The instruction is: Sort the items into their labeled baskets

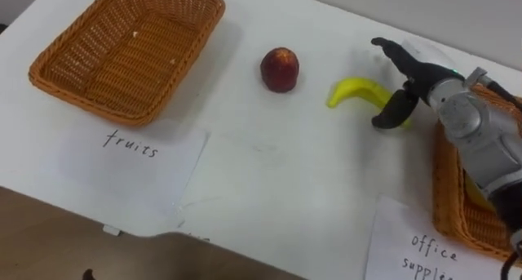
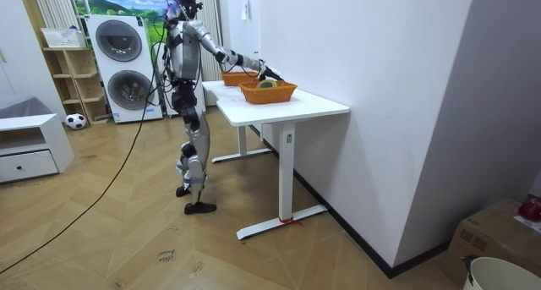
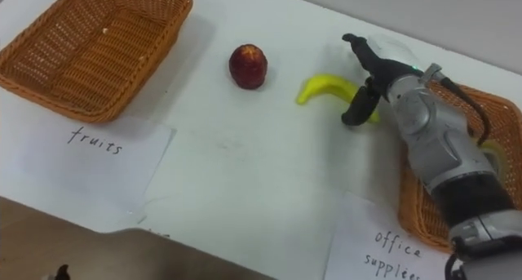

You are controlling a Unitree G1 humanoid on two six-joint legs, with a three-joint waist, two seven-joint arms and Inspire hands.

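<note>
Woven wicker basket [image 1: 122, 55] – rough, smooth matt white table [image 1: 269, 166], paper label [image 1: 134, 162]

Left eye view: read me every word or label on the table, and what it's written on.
"fruits": handwritten on the white paper sheet in front of the left-hand brown wicker basket.
"office supplies": handwritten on the second white paper sheet beside the right-hand brown wicker basket; the picture's edge clips the last word.
Nothing else is readable.

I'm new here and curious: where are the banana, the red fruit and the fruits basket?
banana [image 1: 355, 91], left eye view, middle of its curve
red fruit [image 1: 280, 69], left eye view, centre of its skin
fruits basket [image 1: 122, 51], left eye view, bare woven floor
</note>
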